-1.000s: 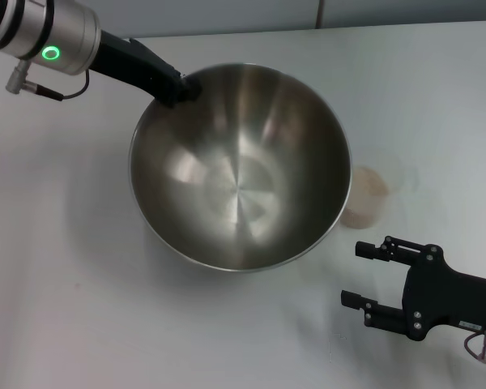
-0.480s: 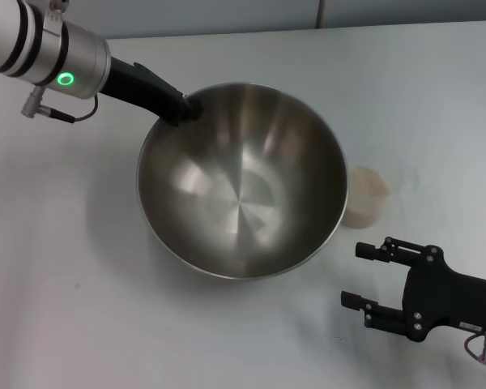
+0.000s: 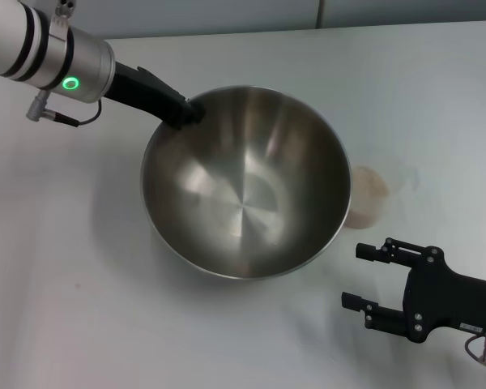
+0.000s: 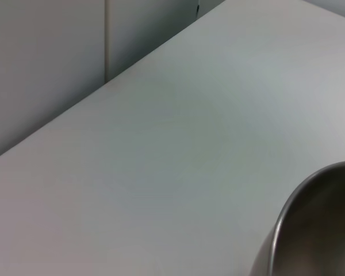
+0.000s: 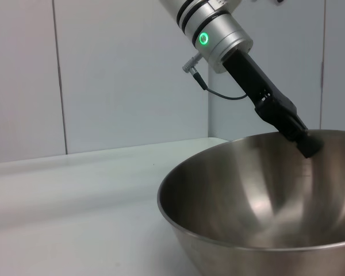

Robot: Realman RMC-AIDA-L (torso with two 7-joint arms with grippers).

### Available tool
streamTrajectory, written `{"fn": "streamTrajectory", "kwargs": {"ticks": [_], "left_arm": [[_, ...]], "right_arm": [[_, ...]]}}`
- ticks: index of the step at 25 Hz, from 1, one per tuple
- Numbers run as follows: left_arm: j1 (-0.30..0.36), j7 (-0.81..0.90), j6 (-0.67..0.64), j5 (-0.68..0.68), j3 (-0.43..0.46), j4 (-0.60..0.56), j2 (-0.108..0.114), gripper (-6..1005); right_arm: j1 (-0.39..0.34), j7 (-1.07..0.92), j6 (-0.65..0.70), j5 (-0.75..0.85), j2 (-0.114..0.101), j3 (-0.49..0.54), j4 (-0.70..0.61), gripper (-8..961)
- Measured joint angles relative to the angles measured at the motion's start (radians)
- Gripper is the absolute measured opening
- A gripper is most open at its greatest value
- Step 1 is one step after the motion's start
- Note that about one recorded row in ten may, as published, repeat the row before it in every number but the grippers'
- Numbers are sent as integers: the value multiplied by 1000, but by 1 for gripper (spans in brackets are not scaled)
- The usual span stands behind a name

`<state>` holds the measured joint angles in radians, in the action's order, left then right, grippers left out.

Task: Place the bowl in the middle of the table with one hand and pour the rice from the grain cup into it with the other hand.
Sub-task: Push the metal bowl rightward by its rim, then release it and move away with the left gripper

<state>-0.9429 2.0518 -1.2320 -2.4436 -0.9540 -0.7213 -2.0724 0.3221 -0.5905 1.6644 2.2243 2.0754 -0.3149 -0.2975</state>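
Gleaming with a brushed steel interior, the deep round bowl [image 3: 245, 182] occupies the matte white surface [image 3: 81, 308], left pincer [image 3: 186, 113] clamped on its far-left rim. Half hidden behind its right edge stands the translucent grain cup [image 3: 371, 194]. Right pincer [image 3: 364, 275], fingers apart, hovers nearer, over open surface.

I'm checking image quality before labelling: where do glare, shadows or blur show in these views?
Head view: streaky radial reflections shine inside the bowl, which casts a soft shadow on the table; the grain cup is faint and half hidden behind the rim. Left wrist view: the bowl rim looks soft, out of focus. Right wrist view: the left gripper on the rim is sharp, with bright streaks in the steel.
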Motion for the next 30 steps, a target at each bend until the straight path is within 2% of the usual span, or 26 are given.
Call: {"fn": "streamTrajectory", "kwargs": {"ticks": [16,30], "left_arm": [[1,15,7,1,-5,7,0,35],[2,39,31,1,-5,8,0,547]], "right_arm": [[1,0,5,0,0,-5,0,687],[1,0,6,0,2,-3,2,687]]}}
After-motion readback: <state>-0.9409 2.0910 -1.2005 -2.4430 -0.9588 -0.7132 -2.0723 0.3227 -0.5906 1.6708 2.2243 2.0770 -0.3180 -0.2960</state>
